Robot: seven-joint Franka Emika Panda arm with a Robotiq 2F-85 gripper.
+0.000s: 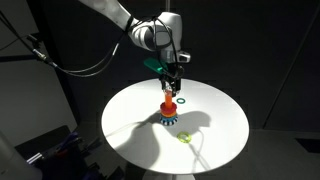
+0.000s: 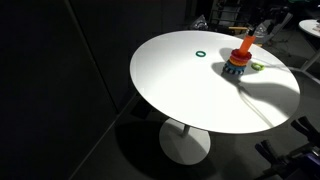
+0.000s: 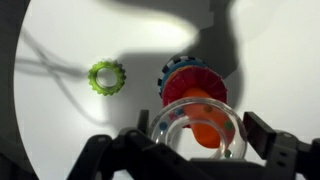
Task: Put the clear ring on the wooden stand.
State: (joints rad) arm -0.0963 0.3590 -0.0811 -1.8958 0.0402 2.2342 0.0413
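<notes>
White round table [image 1: 225, 120] under a dark backdrop, arm [image 1: 120, 15] reaching in from the top. Claw [image 1: 172, 78] hangs right over the stand [image 1: 169, 110], pointing down. In the wrist view the claw [image 3: 200, 140] is pinching the clear ring [image 3: 168, 118], one finger [image 3: 262, 132] on each side of it, pressed to the rim. The ring sits level, straight above the stand [image 3: 190, 82], and the orange peg top shows thru its hole. Can't tell if the ring is already round the peg tip or just above it. The stand is upright near the table centre, w/ a red band and a dark bluish base rim, also seen in an exterior view [image 2: 237, 65]. Yellow-green ring [image 3: 105, 76] lies flat on the table near the stand, not touching it, and shows in both exterior views [image 1: 184, 137] [image 2: 256, 66]. Dark green ring [image 2: 201, 54] lies flat, apart from the stand on another side; in an exterior view [image 1: 182, 101] it looks close to the peg. Arm shadow falls across the tabletop [image 2: 180, 80].
</notes>
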